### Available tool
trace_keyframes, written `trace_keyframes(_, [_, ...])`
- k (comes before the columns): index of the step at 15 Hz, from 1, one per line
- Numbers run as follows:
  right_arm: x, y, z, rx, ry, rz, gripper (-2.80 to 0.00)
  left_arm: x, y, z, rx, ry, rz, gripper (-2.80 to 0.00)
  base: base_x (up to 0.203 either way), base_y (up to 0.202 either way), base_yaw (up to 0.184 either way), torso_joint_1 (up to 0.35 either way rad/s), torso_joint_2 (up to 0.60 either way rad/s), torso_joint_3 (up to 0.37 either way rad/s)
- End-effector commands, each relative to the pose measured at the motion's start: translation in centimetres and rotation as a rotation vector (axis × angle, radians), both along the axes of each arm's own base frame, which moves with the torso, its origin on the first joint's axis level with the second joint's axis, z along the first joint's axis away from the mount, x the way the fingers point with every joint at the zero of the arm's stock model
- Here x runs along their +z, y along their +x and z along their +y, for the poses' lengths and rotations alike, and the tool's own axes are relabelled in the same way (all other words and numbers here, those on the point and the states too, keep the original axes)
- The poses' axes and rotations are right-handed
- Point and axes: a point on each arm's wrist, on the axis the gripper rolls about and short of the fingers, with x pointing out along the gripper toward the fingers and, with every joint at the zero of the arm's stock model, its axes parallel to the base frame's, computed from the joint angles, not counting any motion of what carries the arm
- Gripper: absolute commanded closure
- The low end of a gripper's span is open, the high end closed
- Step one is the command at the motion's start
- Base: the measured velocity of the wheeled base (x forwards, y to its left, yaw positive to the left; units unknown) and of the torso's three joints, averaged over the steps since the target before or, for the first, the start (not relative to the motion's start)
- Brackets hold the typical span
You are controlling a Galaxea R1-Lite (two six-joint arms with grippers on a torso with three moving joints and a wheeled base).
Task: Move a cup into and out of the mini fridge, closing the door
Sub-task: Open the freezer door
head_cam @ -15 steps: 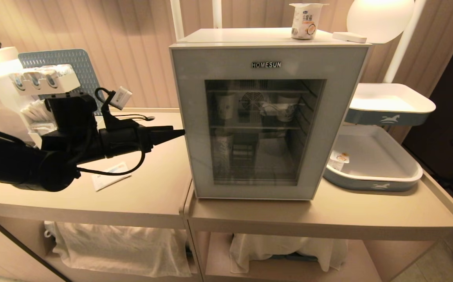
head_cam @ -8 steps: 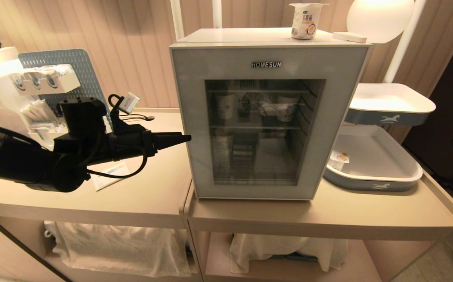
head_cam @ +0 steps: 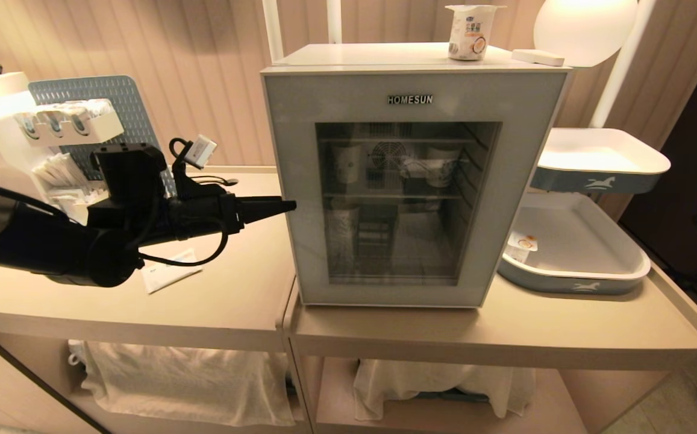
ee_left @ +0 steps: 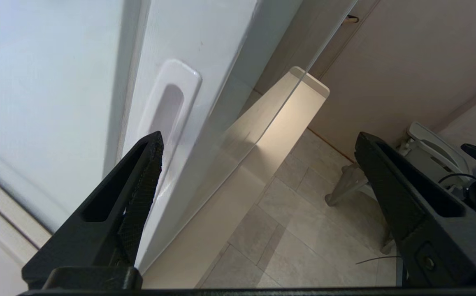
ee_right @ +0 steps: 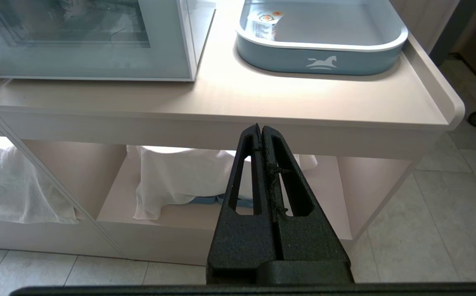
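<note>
The white mini fridge point(head_cam: 384, 55) stands on the counter with its glass-windowed door point(head_cam: 300, 181) closed. One cup point(head_cam: 471, 33), a white printed tub, is upright on the fridge's top. A second tub point(head_cam: 523, 244) lies in the lower tray. My left gripper point(head_cam: 285, 208) reaches level to the fridge's left side at the door's edge. In the left wrist view it point(ee_left: 258, 137) is open wide, with one finger point(ee_left: 139, 185) right by the recessed handle point(ee_left: 168, 107) and nothing held. My right gripper point(ee_right: 260, 129) hangs shut and empty below the counter's front edge.
Taller paper cups point(head_cam: 438, 166) stand on the wire shelves behind the glass. Two grey-blue trays point(head_cam: 571, 283) are stacked to the right of the fridge. A white machine and sachet rack point(head_cam: 65, 123) stand at the left, and a paper packet point(head_cam: 167, 271) lies under my left arm.
My left arm has edged right towards the fridge, bringing its fingertip up to the door's edge. Fridge and cups have not moved.
</note>
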Motion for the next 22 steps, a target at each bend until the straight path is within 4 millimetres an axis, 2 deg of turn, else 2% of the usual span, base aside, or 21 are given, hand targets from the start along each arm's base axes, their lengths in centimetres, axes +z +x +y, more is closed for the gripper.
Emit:
trace_keyframes(1, [0.0, 0.0, 0.0, 0.001, 0.0, 0.0, 0.0, -0.3, 0.3, -0.6, -0.021, -0.001, 0.003, -2.8, 0.0, 0.0, 0.0, 0.0, 0.0, 0.0])
trace_keyframes(7, [0.0, 0.0, 0.0, 0.001, 0.0, -0.001, 0.0, -1.3, 1.0, -2.9, -0.073, 0.003, 0.012, -2.8, 0.0, 0.0, 0.0, 0.0, 0.0, 0.0])
trace_keyframes(13, [0.0, 0.0, 0.0, 0.001, -0.002, 0.001, 0.0, 0.3, -1.9, -2.5, -0.095, -0.001, 0.006, -2.8, 0.0, 0.0, 0.0, 0.0, 0.0, 0.0])
trace_keyframes(22, [0.0, 0.0, 0.0, 0.001, -0.002, 0.001, 0.0, 4.2, -13.5, -0.6, -0.2, -0.014, -0.073, -2.8, 0.0, 0.0, 0.0, 0.0, 0.0, 0.0])
